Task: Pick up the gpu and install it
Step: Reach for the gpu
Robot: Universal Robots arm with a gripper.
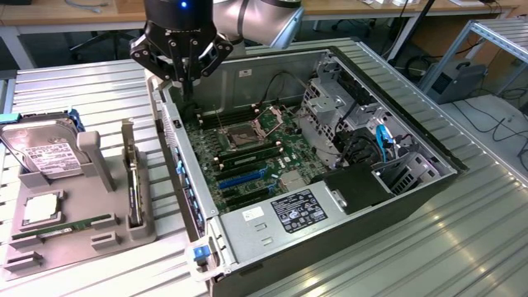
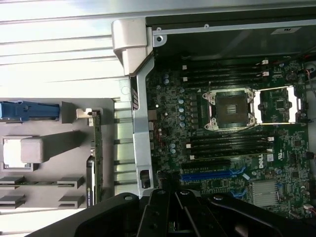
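The gpu (image 1: 135,185) is seen standing on its long edge in a slot of the grey holder (image 1: 49,247) at the left of the exterior view, just beside the open computer case (image 1: 272,62) and well apart from the end effector (image 1: 188,93). In the wrist view the gpu (image 2: 96,158) is shown edge-on as a thin green strip. The end effector is closed with nothing between its fingers. It hangs over the upper left corner of the case, at the top of the exterior view. The card can be judged light and stiff, yet fragile: it is a thin circuit board whose faces carry components and whose contact edge is not to be pressed or scraped. A hold is best taken on the upper free edge, near the middle of its length, with the fingers set across the thin board so that both flat faces are pinched. Bare board is rather smooth, so a firm but gentle squeeze is called for. The hard drive (image 1: 46,151) and the memory stick (image 1: 62,228) are kept in the same holder, which rests on the ribbed metal desk (image 1: 83,86).
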